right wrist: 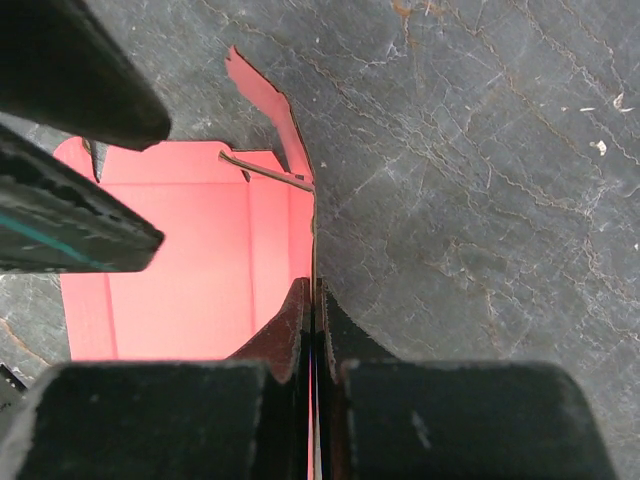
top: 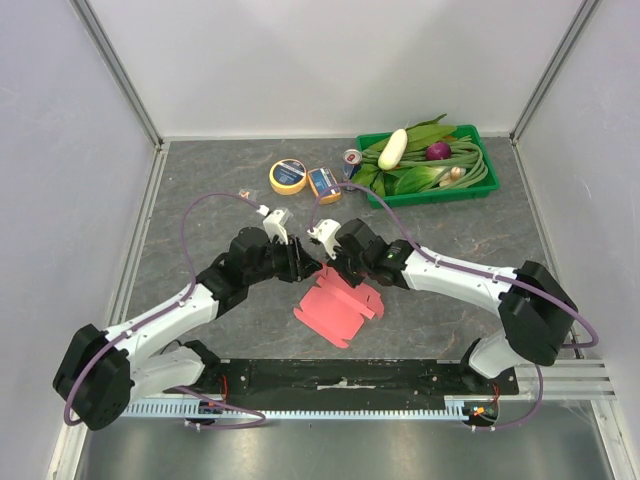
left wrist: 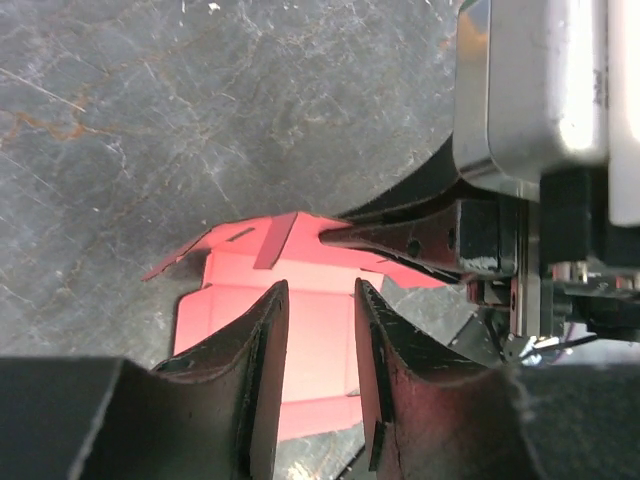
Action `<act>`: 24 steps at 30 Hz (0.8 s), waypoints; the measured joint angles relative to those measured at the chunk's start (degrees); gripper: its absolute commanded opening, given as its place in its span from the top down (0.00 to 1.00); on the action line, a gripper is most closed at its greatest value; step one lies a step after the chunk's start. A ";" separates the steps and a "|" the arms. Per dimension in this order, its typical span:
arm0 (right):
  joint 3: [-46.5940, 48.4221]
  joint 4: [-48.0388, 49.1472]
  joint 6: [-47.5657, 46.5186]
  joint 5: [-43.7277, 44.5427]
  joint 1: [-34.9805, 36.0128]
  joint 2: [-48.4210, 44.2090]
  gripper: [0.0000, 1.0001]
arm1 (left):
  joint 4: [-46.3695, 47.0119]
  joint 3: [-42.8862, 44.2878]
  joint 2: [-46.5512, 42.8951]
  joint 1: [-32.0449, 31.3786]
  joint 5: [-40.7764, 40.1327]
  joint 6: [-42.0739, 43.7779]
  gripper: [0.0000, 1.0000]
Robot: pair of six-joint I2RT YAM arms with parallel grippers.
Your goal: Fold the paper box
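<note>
on the desk (top: 200,200), thin pink-red die-cut card box (top: 335,305), likely light, floppy: right fingers (right wrist: 290,320) pinch its raised edge; left fingers (left wrist: 265,330) part-open, empty.

From above, the far edge of the paper box (top: 340,308) is hidden beneath the left tool (top: 303,264) and right tool (top: 330,268). In the right wrist view its near part is covered by fingers (right wrist: 280,345). Print on the blue-and-orange box (top: 324,184) cannot be read.
</note>
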 measured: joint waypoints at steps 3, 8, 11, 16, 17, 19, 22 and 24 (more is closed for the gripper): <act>0.00 0.11 -0.70 -0.42 0.02 0.00 1.00 | 1.86 -0.04 1.03 -0.70 -2.27 2.05 0.59; 0.00 0.37 -1.44 -3.19 0.00 0.00 1.00 | 5.53 -0.61 1.16 -1.09 -4.13 5.44 0.58; 0.00 0.76 -1.51 -4.70 0.00 0.00 1.00 | 7.06 -0.81 2.43 -1.11 -4.35 7.13 0.61; -0.22 1.49 -1.49 -6.80 -0.44 -0.07 1.00 | 8.79 -2.27 4.22 -1.11 -4.39 8.22 0.64; -0.33 1.60 -1.51 -7.15 -0.55 -0.11 1.00 | 9.33 -2.89 4.33 -1.14 -4.31 8.28 0.64; -0.68 1.90 -1.49 -7.96 -0.92 -0.20 1.00 | 9.97 -4.04 4.39 -1.22 -4.07 8.35 0.64; -1.09 2.32 -1.49 -8.83 -1.25 -0.28 1.00 | 10.73 -5.29 4.42 -1.88 -4.02 8.39 0.63; -1.29 2.54 -1.49 -9.29 -1.38 -0.28 1.00 | 10.75 -5.51 4.52 -2.34 -4.15 8.50 0.64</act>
